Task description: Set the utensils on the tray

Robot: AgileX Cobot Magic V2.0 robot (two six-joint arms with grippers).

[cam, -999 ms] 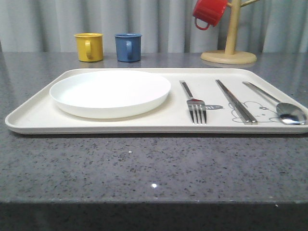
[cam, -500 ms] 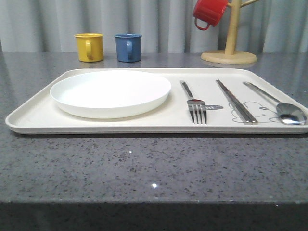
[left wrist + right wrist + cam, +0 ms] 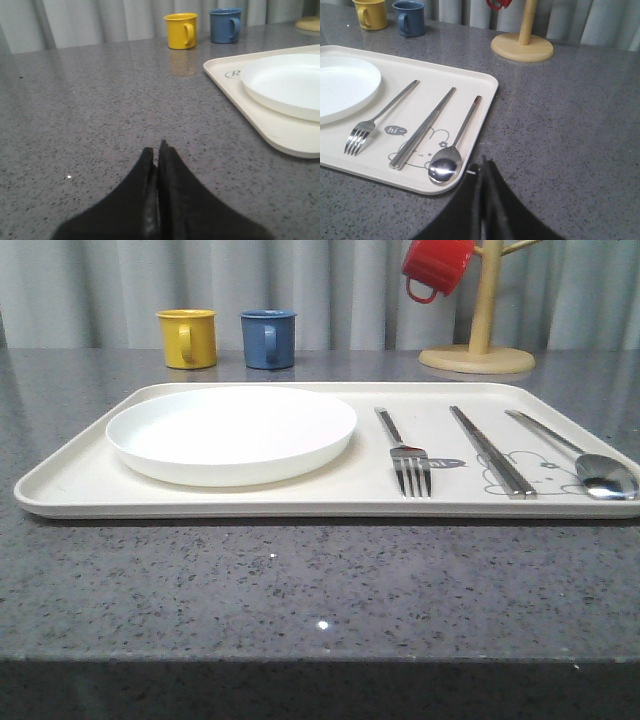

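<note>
Tray [image 3: 70,490] on desk [image 3: 320,580]: holds plate [image 3: 231,433], fork [image 3: 405,455], chopsticks [image 3: 490,450], spoon [image 3: 600,475], side by side, none touching. Nothing has shifted over the last second; task appears complete. Left end effector [image 3: 158,150] and right end effector [image 3: 481,167]: fingers together, empty, both off the tray. The right wrist view shows the rabbit drawing [image 3: 427,145] foreshortened.
</note>
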